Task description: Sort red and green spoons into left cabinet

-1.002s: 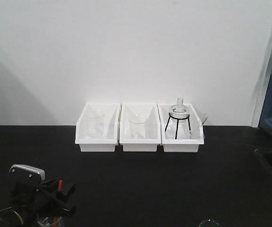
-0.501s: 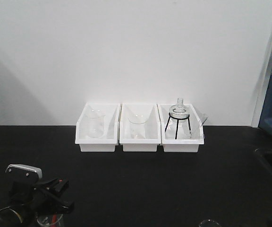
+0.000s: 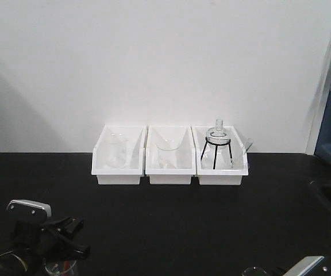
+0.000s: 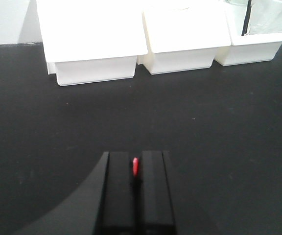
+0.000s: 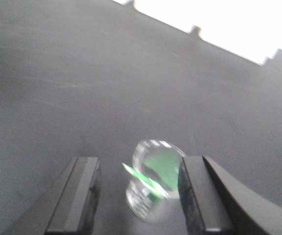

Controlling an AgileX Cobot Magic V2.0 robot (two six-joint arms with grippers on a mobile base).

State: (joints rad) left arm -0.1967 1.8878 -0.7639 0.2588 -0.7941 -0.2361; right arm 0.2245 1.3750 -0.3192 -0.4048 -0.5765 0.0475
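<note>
left gripper (image 4: pixel 134 155): grips the red spoon (image 4: pixel 135 167), jaws pinched together on it, only a short red tip showing between them. hangs low over the black table (image 3: pixel 171 218) at its front left, well apart from the 3 white bins (image 3: pixel 168 172) by the back wall.

right gripper (image 5: pixel 138 164): jaws wide apart, nothing held, poised around or above a small glass beaker (image 5: pixel 148 198). green spoon (image 5: pixel 142 180) inside that beaker, leaning on the rim, handle slanting up to the left. too blurred to tell whether the fingers sit level with the glass or higher.

no cabinet in any of the 3 views; probably off to the left, out of frame.

likely step: red spoon in hand and ready to carry, green one about to be picked.

possible trouble from here:
- slim handle in a narrow pinch: may swivel or slide out on a fast swing toward the cabinet.
- right jaws closing at this spread and height: may catch the beaker instead of the spoon, then tip the light glass or drag it along.
- leaning spoon: may roll round the rim when 1 finger touches it first, escaping the pinch.
- shelf unseen: spoon end may strike a shelf edge and twist loose if brought in too low.
</note>
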